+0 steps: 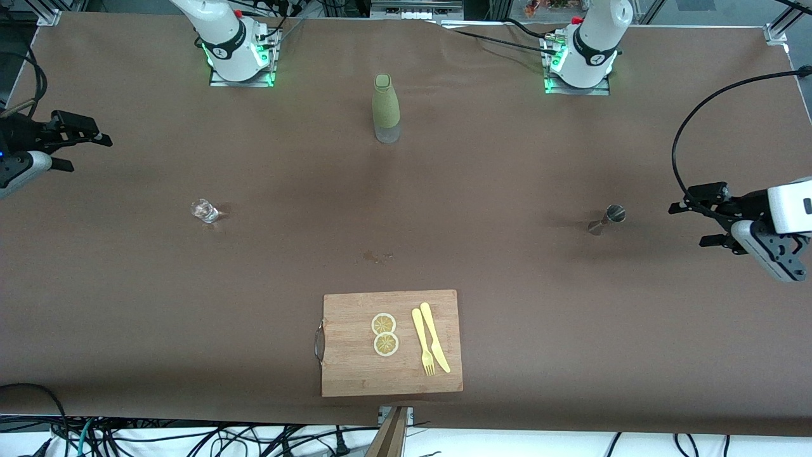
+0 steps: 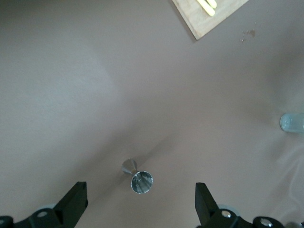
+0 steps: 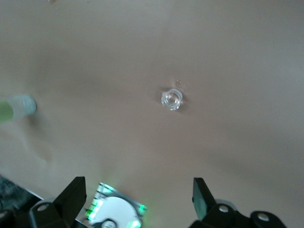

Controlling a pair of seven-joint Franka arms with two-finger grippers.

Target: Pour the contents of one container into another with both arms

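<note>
Two grippers, left (image 1: pixel 698 223) and right (image 1: pixel 89 147), open, empty, over surface ends. We risk tipping narrow jigger (image 1: pixel 608 219) or slick glass (image 1: pixel 203 211).

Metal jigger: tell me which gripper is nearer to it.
Left. The open left gripper hangs beside the metal jigger; the open right gripper is up at the right arm's end.

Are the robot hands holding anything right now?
No, nothing. The left hand hangs open over the table's end near the metal cup; the right hand hangs open near the small glass.
</note>
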